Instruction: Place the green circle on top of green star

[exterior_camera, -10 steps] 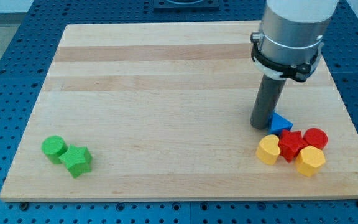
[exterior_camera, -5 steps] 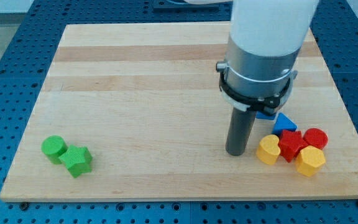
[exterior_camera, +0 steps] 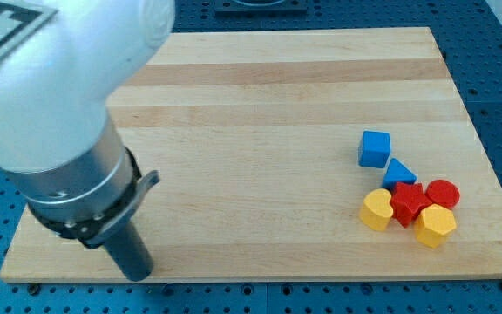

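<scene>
The arm's white and grey body fills the view's left and hides the bottom-left of the board, where the green circle and green star do not show. My tip [exterior_camera: 138, 272] stands at the bottom-left edge of the wooden board [exterior_camera: 268, 96]. Whether it touches either green block cannot be told.
At the view's right lies a cluster: a blue cube [exterior_camera: 374, 148], a blue triangle [exterior_camera: 397, 173], a red star [exterior_camera: 409, 204], a red circle [exterior_camera: 443, 193], a yellow heart [exterior_camera: 376, 210] and a yellow hexagon [exterior_camera: 435, 227]. Blue perforated table surrounds the board.
My tip has swept from beside the blue triangle at the right, leftward and down, to the board's bottom-left. The arm now covers the green blocks; the blue cube is uncovered.
</scene>
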`<action>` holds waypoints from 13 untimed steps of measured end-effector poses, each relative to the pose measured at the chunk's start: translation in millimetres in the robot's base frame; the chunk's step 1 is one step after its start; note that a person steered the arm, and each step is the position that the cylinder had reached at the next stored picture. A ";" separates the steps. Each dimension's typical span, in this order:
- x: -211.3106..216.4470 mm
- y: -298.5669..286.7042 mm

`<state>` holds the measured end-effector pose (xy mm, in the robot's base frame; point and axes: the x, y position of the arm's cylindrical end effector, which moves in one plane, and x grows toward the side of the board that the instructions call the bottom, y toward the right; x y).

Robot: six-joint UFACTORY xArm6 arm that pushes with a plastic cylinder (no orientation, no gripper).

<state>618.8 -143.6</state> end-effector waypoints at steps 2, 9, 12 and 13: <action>-40.9 -12.5; -59.9 -161.1; -134.9 -131.5; -135.6 -113.0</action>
